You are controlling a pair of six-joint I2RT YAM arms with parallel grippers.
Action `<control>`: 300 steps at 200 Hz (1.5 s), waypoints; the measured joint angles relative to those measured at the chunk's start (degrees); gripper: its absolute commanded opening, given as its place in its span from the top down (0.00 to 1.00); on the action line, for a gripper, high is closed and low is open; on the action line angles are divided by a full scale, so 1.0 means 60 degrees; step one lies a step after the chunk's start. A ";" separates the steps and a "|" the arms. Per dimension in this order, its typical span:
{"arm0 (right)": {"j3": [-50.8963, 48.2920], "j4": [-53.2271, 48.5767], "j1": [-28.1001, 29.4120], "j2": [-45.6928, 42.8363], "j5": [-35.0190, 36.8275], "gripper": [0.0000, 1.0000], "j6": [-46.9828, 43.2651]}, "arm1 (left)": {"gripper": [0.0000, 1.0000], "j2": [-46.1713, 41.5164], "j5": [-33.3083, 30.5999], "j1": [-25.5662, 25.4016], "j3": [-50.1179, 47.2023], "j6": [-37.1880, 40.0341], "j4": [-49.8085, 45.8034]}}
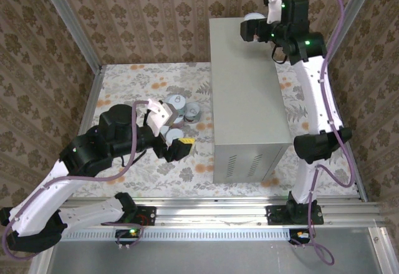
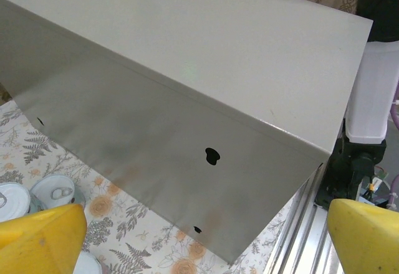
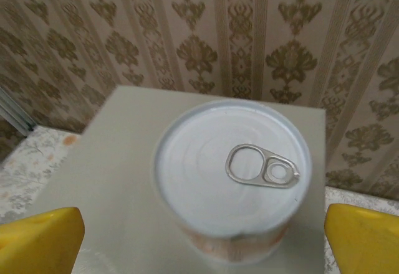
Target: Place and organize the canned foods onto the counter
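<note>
One tin (image 3: 230, 168) with a pull-tab lid and pinkish label stands upright on the far end of the grey counter (image 3: 112, 180). My right gripper (image 3: 202, 243) is open, its yellow fingers (image 3: 40, 240) well clear of the tin on both sides. From above, that tin (image 1: 254, 17) and the right gripper (image 1: 252, 30) sit at the counter's (image 1: 249, 93) back edge. Several more tins (image 1: 181, 107) cluster on the floral floor left of the counter. My left gripper (image 1: 171, 131) hovers open above them; tin lids (image 2: 56, 190) show beside its left finger (image 2: 40, 236).
The counter's long side wall (image 2: 187, 124) rises close in front of the left gripper. Patterned walls enclose the back and sides. The aluminium rail (image 1: 218, 208) with both arm bases runs along the near edge. The right arm (image 1: 318, 87) reaches up past the counter's right side.
</note>
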 measured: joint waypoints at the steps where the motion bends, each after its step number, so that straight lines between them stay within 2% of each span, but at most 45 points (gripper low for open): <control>1: 0.0011 -0.0018 -0.0004 -0.0051 -0.0011 0.00 0.0004 | 0.00 0.0000 0.0000 0.0000 0.0000 0.0000 0.0000; 60: 0.0353 -0.1585 -0.0076 -0.2014 -0.0747 0.00 0.0484 | 0.00 0.0000 -0.1188 0.0062 -0.0011 -0.0069 0.0000; 79: 0.0102 -0.2273 0.0229 -0.2579 -0.0900 0.00 0.0495 | 0.00 0.0000 -0.1756 0.0310 -0.0055 -0.0189 0.0000; 104: -0.0903 -0.2980 0.1738 -0.3362 -0.0419 0.00 0.0346 | 0.00 0.0051 -0.2280 0.0925 -0.0142 -0.0481 -0.0033; 144: -0.2095 -0.3781 0.4462 -0.3901 0.0794 0.00 0.0149 | 0.00 0.0484 -0.2459 0.1996 -0.0302 -0.1107 -0.0117; 199: -0.2710 -0.4164 0.7176 -0.3971 0.2255 0.00 0.0168 | 0.00 0.1676 -0.2386 0.3002 -0.0922 -0.1621 -0.0182; 238: -0.3697 -0.3945 0.8113 -0.4350 0.2823 0.00 0.0273 | 0.00 0.2546 -0.1989 0.3636 -0.1388 -0.1716 0.0237; 300: -0.6069 -0.2954 0.8517 -0.5927 0.3115 0.00 0.0758 | 0.00 0.4597 -0.1118 0.4608 -0.1818 -0.1657 0.1479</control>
